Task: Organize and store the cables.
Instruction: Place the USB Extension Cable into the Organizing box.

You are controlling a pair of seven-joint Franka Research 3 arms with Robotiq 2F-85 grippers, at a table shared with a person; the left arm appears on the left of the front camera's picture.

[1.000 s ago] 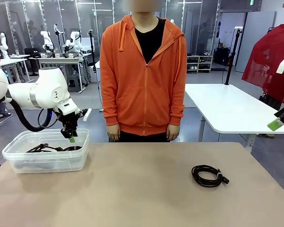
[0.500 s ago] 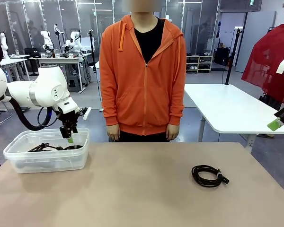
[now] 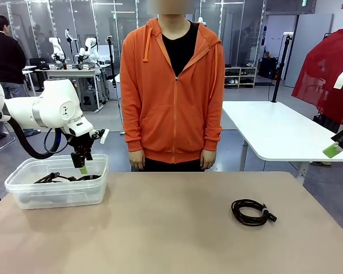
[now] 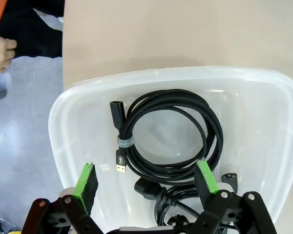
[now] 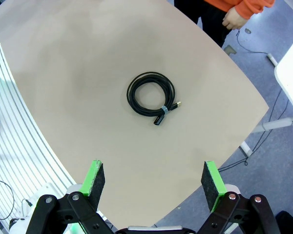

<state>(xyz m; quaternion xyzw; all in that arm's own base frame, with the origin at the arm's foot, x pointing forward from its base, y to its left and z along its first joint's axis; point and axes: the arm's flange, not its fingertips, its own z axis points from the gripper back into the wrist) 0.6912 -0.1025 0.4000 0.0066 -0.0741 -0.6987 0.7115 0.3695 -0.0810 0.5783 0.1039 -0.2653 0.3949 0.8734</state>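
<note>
A: Left gripper (image 4: 146, 178) above the clear bin (image 3: 23, 197), jaws now spread and empty, lifted a little since a second ago. Coiled cable (image 4: 173, 134) lies loose in the bin.

B: So that one's stored. Right gripper (image 5: 154, 183)?

A: Jaws wide, empty, high over the last cable (image 3: 251, 212), well right of the bin on the worktop (image 3: 171, 240).

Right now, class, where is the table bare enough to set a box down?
Bare table runs between the bin at the left and the coiled cable at the right, and along the near edge. The bin is crowded with cables.
</note>
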